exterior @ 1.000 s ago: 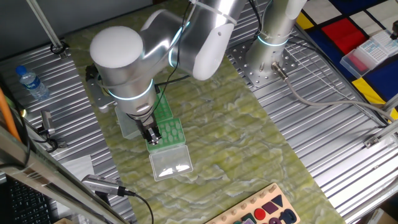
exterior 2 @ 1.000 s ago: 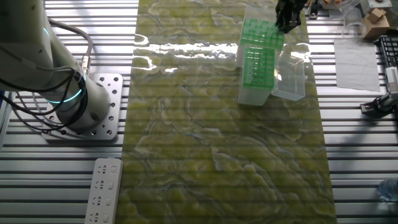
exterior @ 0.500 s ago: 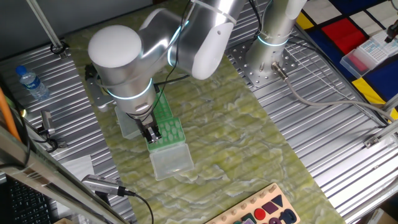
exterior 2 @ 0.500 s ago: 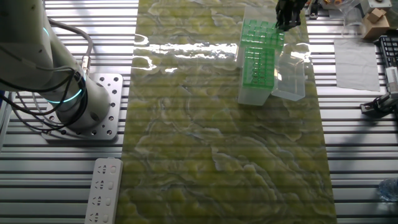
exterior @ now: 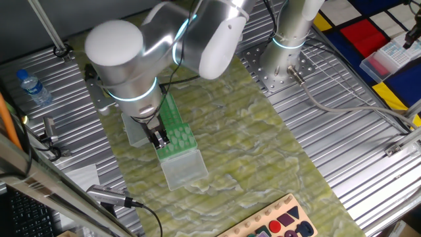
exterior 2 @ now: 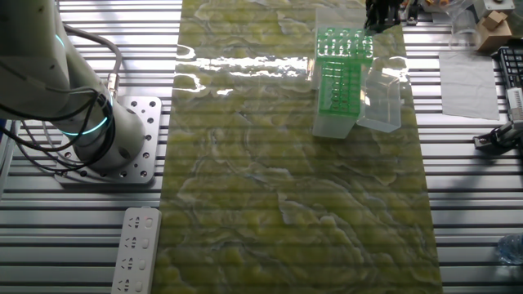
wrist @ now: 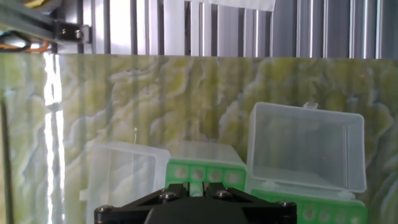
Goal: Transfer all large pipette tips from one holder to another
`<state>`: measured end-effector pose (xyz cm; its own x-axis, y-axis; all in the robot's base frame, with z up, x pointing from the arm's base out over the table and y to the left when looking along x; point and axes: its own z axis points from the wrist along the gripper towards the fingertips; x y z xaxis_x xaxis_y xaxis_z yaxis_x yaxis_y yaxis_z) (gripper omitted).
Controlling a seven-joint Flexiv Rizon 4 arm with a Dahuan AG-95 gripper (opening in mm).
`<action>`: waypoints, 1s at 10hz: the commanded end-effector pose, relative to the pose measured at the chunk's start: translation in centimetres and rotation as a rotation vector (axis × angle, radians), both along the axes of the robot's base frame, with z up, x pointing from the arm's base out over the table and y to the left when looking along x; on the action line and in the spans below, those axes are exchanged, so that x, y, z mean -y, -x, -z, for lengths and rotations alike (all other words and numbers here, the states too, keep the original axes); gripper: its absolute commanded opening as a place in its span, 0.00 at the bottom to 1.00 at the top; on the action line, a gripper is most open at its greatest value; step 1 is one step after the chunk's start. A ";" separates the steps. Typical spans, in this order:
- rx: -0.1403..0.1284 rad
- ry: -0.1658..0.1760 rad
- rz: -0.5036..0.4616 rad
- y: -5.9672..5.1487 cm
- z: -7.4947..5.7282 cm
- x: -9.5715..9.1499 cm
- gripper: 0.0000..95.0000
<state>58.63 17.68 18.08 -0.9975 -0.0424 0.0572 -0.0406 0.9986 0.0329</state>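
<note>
Two green racks (exterior 2: 338, 77) with clear flip lids stand side by side on the mat. Large pipette tips (wrist: 215, 177) show as pale round dots in the nearer rack's top (wrist: 200, 168). My gripper (wrist: 196, 188) hangs just above that rack (exterior: 176, 129); its jaws stand close together with a thin pale tip between them. In the fixed views the gripper (exterior: 160, 139) (exterior 2: 379, 15) is over the rack's end. The second rack (wrist: 309, 210) lies at the lower right under its open lid (wrist: 305, 147).
A clear open lid (exterior: 184, 168) lies in front of the racks, another clear lid (wrist: 122, 176) to the left. A water bottle (exterior: 32, 87) sits off the green-patterned mat (exterior 2: 286, 180) and a toy board on it. The arm's base (exterior 2: 106, 147) is bolted at the side.
The arm has lifted and shifted a little, and the gripper has risen off the rack's top. The rack under the gripper and its lid have shifted a little.
</note>
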 end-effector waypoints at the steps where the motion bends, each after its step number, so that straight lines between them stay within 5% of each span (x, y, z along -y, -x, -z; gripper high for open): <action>1: -0.009 -0.004 -0.015 0.2 -1.2 0.1 0.00; 6: -0.025 -0.008 -0.073 -0.9 -4.6 1.1 0.00; 10: -0.073 -0.021 -0.091 -2.3 -8.0 1.3 0.00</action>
<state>60.93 16.32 26.08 -0.9827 -0.1339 0.1283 -0.1273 0.9902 0.0583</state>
